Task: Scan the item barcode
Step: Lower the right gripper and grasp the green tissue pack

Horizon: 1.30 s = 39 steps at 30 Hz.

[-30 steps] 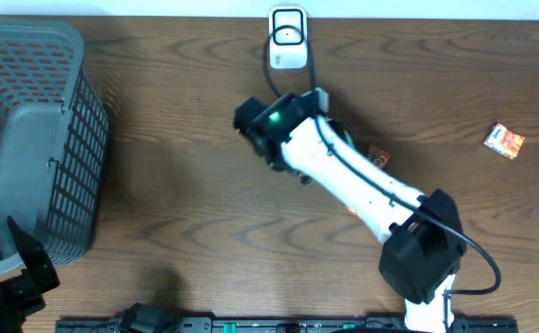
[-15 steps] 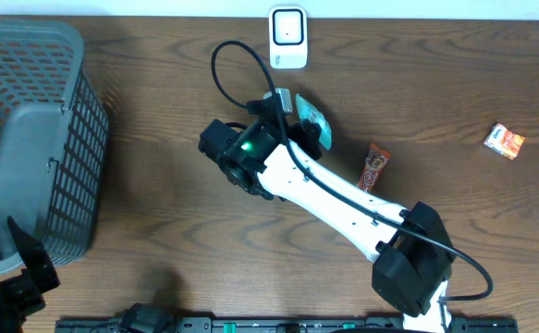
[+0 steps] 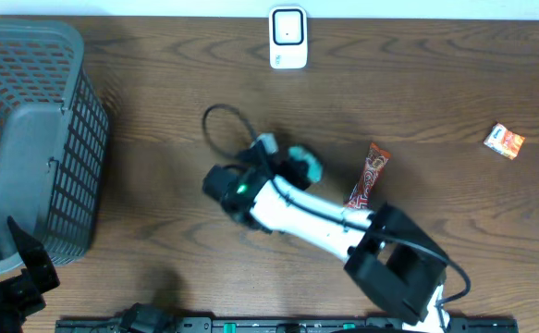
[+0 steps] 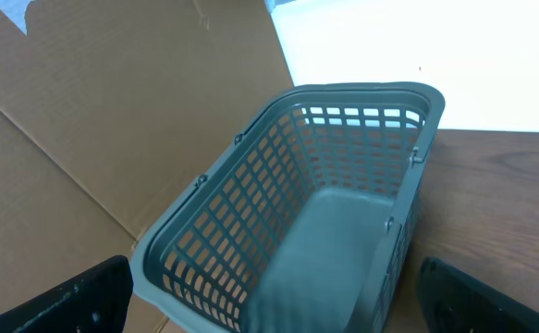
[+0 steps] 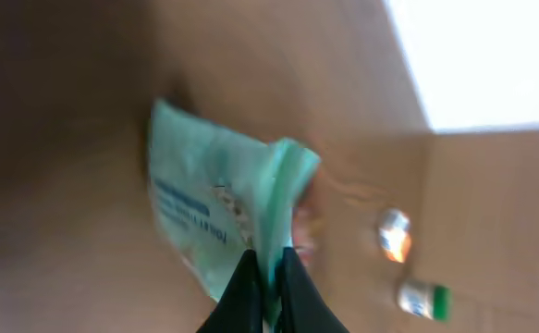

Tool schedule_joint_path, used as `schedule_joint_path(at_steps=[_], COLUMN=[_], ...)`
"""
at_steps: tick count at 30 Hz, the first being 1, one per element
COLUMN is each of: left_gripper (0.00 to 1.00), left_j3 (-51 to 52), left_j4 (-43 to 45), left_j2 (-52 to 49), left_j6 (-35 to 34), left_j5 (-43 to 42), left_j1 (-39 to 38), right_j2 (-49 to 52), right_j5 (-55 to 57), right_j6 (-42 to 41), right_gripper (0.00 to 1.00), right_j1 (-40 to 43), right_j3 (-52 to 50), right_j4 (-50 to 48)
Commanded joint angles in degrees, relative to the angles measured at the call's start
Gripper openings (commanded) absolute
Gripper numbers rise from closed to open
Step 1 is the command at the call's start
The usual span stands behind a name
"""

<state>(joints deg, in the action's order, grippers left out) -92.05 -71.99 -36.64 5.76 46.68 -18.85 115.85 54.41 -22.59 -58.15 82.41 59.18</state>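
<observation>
Green packet (image 5: 215,208) pinched tight in my right gripper (image 5: 267,277), well apart from the white scanner (image 3: 287,39), on its near side. My left gripper (image 4: 283,296) stands wide open, facing the grey basket (image 4: 251,213).

The right arm (image 3: 311,217) has a long white link with rounded edges, a blocky black joint housing (image 3: 400,277) at one end and a black wrist (image 3: 230,185) with a small green light (image 3: 244,191) at the other. A thin black cable (image 3: 215,125) loops off the wrist. The right gripper (image 5: 271,294) has two slim dark fingers. The left arm (image 3: 15,273) is matte black, and the left fingers (image 4: 79,298) are broad and black.
</observation>
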Motion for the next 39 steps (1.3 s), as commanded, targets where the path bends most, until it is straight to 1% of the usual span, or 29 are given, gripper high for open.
schedule_joint_path(at_steps=[1, 3, 6, 9, 10, 11, 12, 13, 14, 17, 22, 24, 26, 27, 29, 31, 33, 36, 38, 39], left_gripper=[0.98, 0.98, 0.98, 0.98, 0.98, 0.98, 0.98, 0.98, 0.98, 0.98, 0.98, 0.98, 0.98, 0.98, 0.98, 0.98, 0.98, 0.98, 0.98, 0.98], left_j3=[0.0, 0.0, 0.0, 0.0, 0.0, 0.0, 0.0, 0.0, 0.0, 0.0, 0.0, 0.0, 0.0, 0.0, 0.0, 0.0, 0.0, 0.0, 0.0, 0.0], left_j4=[0.0, 0.0, 0.0, 0.0, 0.0, 0.0, 0.0, 0.0, 0.0, 0.0, 0.0, 0.0, 0.0, 0.0, 0.0, 0.0, 0.0, 0.0, 0.0, 0.0], left_j2=[0.0, 0.0, 0.0, 0.0, 0.0, 0.0, 0.0, 0.0, 0.0, 0.0, 0.0, 0.0, 0.0, 0.0, 0.0, 0.0, 0.0, 0.0, 0.0, 0.0], left_j6=[-0.7, -0.7, -0.7, -0.7, -0.7, -0.7, -0.7, -0.7, -0.7, -0.7, -0.7, -0.7, -0.7, -0.7, -0.7, -0.7, -0.7, -0.7, -0.7, -0.7], left_j5=[0.3, 0.3, 0.3, 0.3, 0.3, 0.3, 0.3, 0.3, 0.3, 0.3, 0.3, 0.3, 0.3, 0.3, 0.3, 0.3, 0.3, 0.3, 0.3, 0.3], left_j1=[0.2, 0.2, 0.2, 0.2, 0.2, 0.2, 0.2, 0.2, 0.2, 0.2, 0.2, 0.2, 0.2, 0.2, 0.2, 0.2, 0.2, 0.2, 0.2, 0.2], right_j2=[-0.3, -0.3, -0.3, -0.3, -0.3, -0.3, -0.4, -0.4, -0.4, -0.9, -2.1, -2.3, -2.4, -2.4, -2.3, -2.3, -2.3, -2.3, -2.3, -2.3], right_j5=[-12.6, -17.0, -20.3, -22.6, -23.8, -25.4, -28.0, -30.2, -33.5, -39.5, -46.6, -50.5, -55.4, -58.3, -65.6, -72.8, -77.5, -77.9, -79.9, -82.1], right_j6=[6.7, 6.8, 6.8, 6.8, 6.8, 6.8, 6.8, 6.8, 6.8, 6.6, 0.7, -0.6, -0.7, -0.3, 3.3, 9.2, 15.3, 18.1, 18.0, 16.7], right_gripper=[0.02, 0.02, 0.02, 0.07, 0.13, 0.23, 0.37, 0.54, 0.64, 0.66, 0.7, 0.81, 0.88, 0.91, 0.95, 0.98, 0.99, 0.99, 0.99, 0.99], right_j1=[-3.5, -4.8, -6.1, -6.8, -6.9, -7.0, -7.0, -7.0, -6.7, -5.5, -0.8, 2.2, 5.6, 7.7, 12.9, 18.1, 23.1, 29.1, 32.4, 33.8], right_j3=[-0.1, -0.1, -0.2, -0.4, -0.4, -0.3, 0.0, 0.3, 1.1, 4.0, 12.1, 14.1, 14.4, 14.4, 13.7, 12.9, 11.9, 10.6, 9.3, 8.3], right_j4=[-1.0, -1.2, -1.3, -1.2, -1.1, -1.1, -1.1, -1.1, -1.0, -0.1, 5.6, 7.3, 7.8, 8.2, 8.9, 9.4, 9.2, 9.0, 9.0, 9.0])
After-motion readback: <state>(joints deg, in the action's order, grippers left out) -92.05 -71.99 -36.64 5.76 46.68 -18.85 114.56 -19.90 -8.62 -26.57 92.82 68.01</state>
